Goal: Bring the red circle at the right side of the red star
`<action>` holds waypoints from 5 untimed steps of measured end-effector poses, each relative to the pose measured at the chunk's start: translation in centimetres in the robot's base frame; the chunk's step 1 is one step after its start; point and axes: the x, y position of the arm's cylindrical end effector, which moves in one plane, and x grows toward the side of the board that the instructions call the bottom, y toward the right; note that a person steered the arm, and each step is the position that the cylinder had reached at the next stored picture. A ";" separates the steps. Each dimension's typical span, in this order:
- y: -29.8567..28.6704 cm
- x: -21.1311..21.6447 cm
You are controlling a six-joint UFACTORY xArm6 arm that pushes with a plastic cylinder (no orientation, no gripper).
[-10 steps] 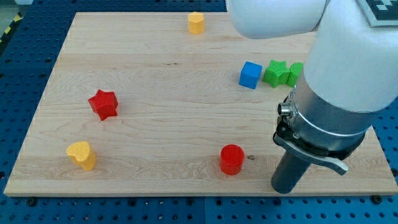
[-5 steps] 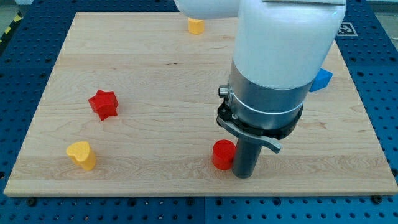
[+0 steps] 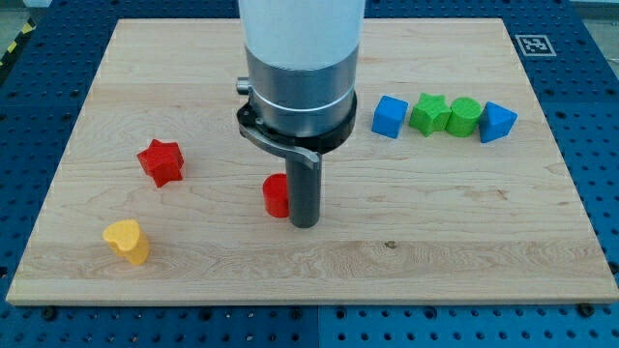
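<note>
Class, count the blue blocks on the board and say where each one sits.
2: one blue block at the row's left end, another blue block at its right end; the arm may hide others.

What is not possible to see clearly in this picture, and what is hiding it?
- Red circle: its right part is hidden in the camera view by my rod, whose tip stands at the circle's right side. They touch.
- Board: a stretch near the view's top is covered by the arm's body; anything there is unseen.
- Arm: cut off by the view's top edge.
- Marker at the board's top right corner: too small to read.
</note>
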 end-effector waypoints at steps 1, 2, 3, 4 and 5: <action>-0.1 0.7; -0.1 1.9; -0.4 1.8; -2.2 -0.1; -3.2 -1.9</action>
